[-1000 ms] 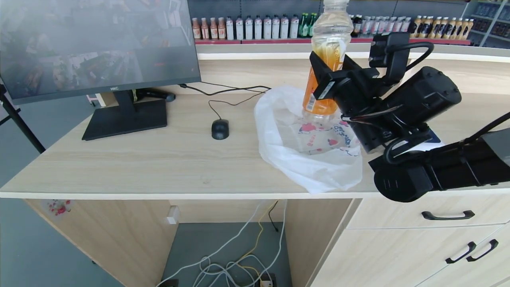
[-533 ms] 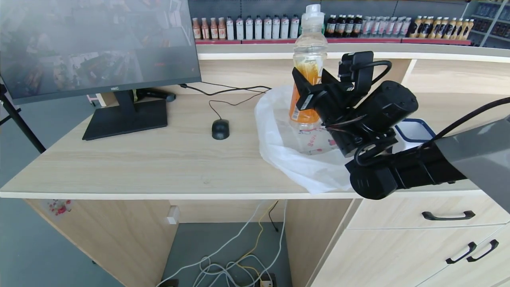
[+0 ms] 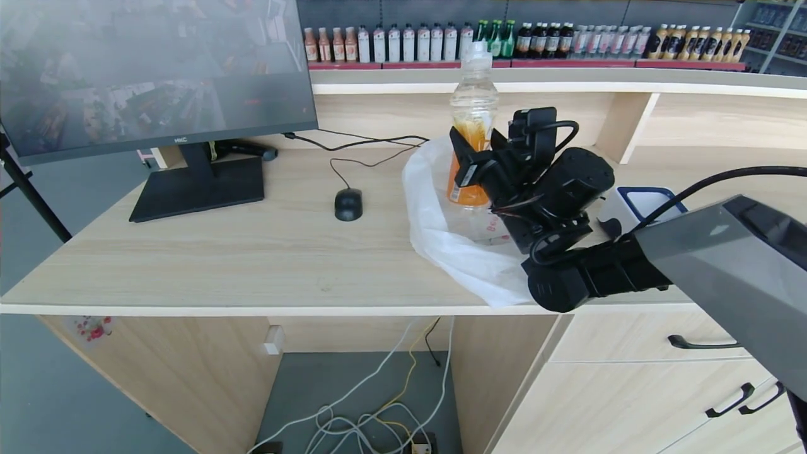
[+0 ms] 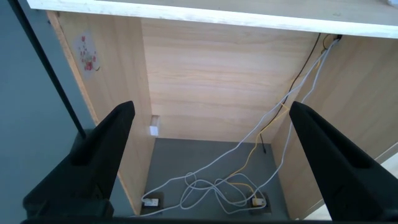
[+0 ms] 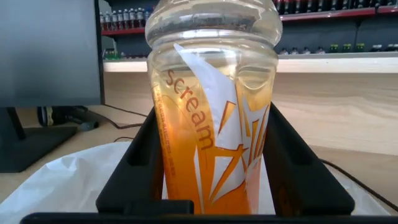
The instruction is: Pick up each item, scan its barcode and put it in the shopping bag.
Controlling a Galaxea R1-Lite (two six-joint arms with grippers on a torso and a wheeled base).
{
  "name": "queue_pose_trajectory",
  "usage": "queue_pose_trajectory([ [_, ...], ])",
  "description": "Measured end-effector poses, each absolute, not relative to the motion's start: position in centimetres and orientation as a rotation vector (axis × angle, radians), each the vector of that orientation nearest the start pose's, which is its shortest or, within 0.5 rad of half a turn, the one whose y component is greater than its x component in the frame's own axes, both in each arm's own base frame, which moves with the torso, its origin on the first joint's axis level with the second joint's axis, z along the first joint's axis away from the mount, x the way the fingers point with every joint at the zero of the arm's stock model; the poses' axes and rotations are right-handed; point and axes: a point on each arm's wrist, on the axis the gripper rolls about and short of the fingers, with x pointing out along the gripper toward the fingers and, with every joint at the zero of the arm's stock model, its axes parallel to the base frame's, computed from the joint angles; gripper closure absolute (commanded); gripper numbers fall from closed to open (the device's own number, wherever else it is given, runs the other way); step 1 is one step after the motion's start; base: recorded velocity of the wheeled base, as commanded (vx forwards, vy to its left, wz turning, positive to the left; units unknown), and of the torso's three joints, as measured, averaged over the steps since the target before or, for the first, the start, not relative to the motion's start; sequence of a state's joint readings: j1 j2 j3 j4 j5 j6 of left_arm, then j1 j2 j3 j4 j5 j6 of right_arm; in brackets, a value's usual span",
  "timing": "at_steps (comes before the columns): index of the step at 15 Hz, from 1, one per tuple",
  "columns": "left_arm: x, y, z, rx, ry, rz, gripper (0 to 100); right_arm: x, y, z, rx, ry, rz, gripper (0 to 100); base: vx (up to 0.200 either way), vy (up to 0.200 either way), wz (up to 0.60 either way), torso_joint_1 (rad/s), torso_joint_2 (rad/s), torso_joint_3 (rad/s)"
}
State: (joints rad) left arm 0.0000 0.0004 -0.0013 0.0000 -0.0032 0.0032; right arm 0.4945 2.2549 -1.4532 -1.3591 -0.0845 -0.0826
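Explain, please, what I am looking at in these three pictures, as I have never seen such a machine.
This is a two-armed robot at a shop counter. The wide picture comes from a camera on its head, the other two from cameras on its wrists. The right gripper is shut on an orange drink bottle, held upright over the white shopping bag. The left gripper hangs open in front of the counter, facing cables. A monitor and a mouse also stand on the counter.

Light wooden counter (image 3: 252, 265) with drawers (image 3: 630, 397), monitor (image 3: 151, 69) and mouse (image 3: 348, 204); stocked bottle shelves (image 3: 378, 65) behind.
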Motion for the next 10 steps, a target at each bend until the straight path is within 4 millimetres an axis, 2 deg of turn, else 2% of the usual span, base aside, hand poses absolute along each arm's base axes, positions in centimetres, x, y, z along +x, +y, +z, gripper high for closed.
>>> queue_pose_trajectory([
  [10,-2.3,0.0,7.6,0.003,-0.001,-0.003,0,40.4,21.5,19.3,0.056,-0.474,0.382,100,0.000,0.000,0.00,0.000,0.00,0.000],
])
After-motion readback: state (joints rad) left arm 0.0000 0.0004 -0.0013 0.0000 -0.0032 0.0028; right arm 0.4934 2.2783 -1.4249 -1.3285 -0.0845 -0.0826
